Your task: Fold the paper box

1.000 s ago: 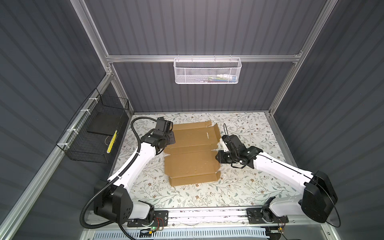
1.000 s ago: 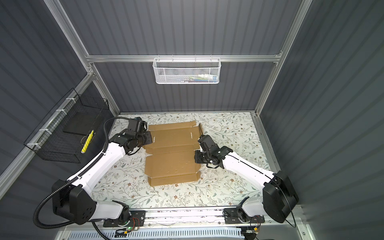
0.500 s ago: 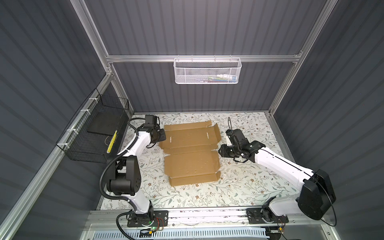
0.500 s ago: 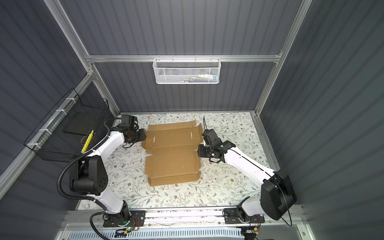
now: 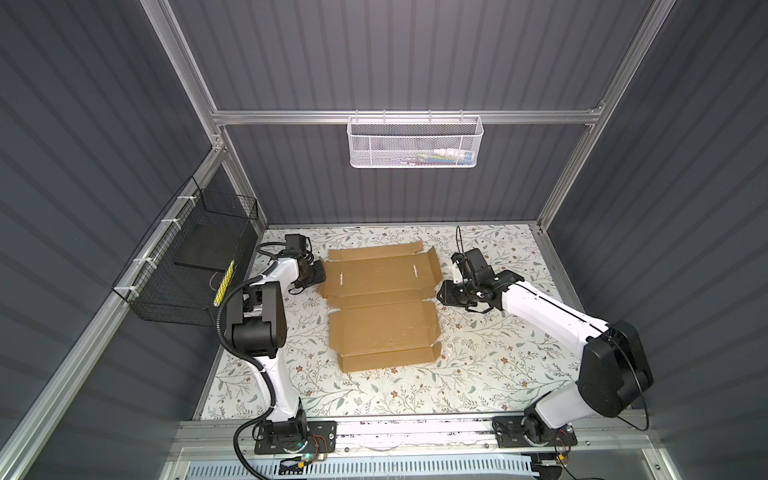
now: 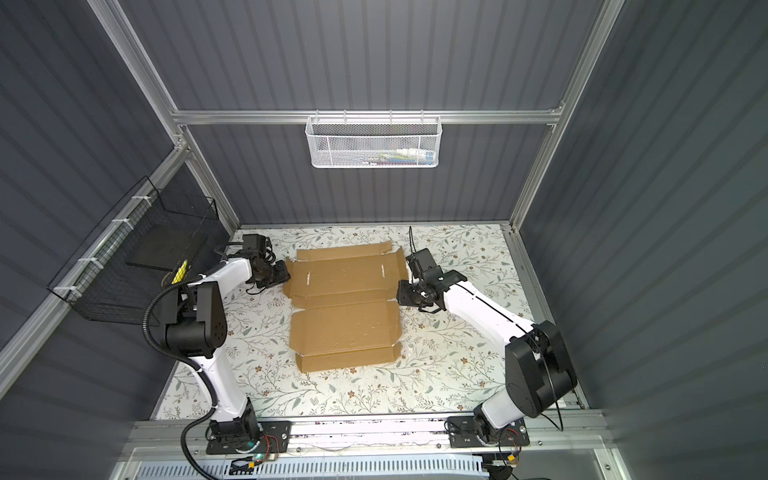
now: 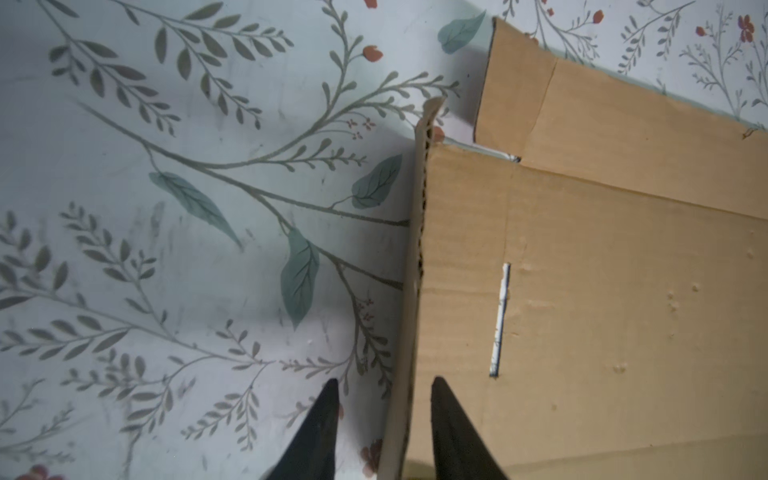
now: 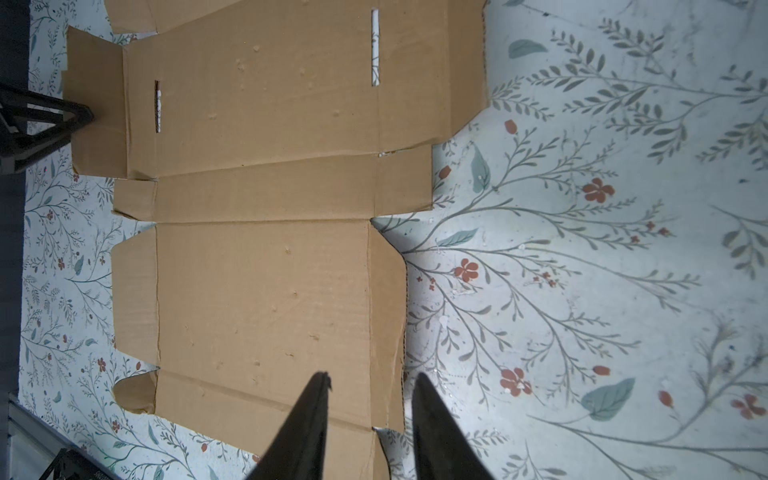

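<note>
Looking down into the cell, and the paper box (image 5: 382, 316) is barely begun: it lies opened out in the middle of the table, its creased panels almost flat, with no walls standing and no lid closed.

One sign of work shows at the far left. The side flap (image 7: 415, 249) there is tipped up on its crease, and the left gripper (image 7: 382, 384) has a finger on either side of that raised edge. Its jaws are partly apart with cloth showing beside the outer finger, so I'd call that straddling, not pinching.

On the right, the right gripper (image 5: 442, 297) hangs at the box's right edge, level with the narrow middle strip. Its wrist view puts one finger over cardboard and one over cloth, with the jaws partly apart and nothing between them.

By my reckoning nearly everything is left: the side walls to raise, the corner flaps to tuck in, the lid to bring over, and the tabs to go into the two slots (image 7: 500, 320).

The box sits on a pale floral cloth (image 5: 498, 365), smooth and lightly scuffed. Grey ribbed walls (image 5: 415, 54) in an aluminium frame (image 5: 407, 117) close the cell in. A white mesh basket (image 5: 415, 143) hangs on the far wall and a black wire basket (image 5: 195, 257) on the left wall, both well apart from the box.
</note>
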Controlling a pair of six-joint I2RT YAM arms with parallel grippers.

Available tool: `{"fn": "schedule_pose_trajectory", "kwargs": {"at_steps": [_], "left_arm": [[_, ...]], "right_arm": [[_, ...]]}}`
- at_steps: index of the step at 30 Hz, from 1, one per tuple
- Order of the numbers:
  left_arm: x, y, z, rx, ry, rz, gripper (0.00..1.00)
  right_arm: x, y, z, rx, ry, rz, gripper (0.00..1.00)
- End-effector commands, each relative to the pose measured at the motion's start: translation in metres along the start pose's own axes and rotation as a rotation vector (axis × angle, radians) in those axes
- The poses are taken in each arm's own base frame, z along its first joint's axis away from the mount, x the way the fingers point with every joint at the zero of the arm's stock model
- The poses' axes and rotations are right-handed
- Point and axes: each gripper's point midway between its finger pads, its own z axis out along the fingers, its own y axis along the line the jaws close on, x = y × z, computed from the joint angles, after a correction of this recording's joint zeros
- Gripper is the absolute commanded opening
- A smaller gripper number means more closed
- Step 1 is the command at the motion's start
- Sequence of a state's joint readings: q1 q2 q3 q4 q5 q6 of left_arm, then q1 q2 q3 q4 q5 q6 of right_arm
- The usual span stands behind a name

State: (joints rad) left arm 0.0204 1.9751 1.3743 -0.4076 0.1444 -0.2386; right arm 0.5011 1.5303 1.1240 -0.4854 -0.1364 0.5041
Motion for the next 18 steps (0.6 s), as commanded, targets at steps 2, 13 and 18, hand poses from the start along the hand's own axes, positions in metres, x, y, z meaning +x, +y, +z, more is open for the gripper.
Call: {"fn": "schedule_pose_trajectory", "kwargs": {"at_steps": [2, 13, 18], "left_arm": [[-0.008, -0.013, 0.011, 0.067, -0.013, 0.024, 0.34], [-0.024, -0.018, 0.025, 0.09, -0.028, 0.027, 0.25], [-0.024, -0.017, 0.03, 0.092, -0.02, 0.027, 0.17]], "right_arm": [[-0.004, 0.001, 0.004, -0.012, 0.017, -0.003, 0.37], [-0.003, 0.003, 0.023, -0.04, 0.049, 0.023, 0.36], [-0.002, 0.001, 0.024, -0.036, 0.051, 0.03, 0.36]]}}
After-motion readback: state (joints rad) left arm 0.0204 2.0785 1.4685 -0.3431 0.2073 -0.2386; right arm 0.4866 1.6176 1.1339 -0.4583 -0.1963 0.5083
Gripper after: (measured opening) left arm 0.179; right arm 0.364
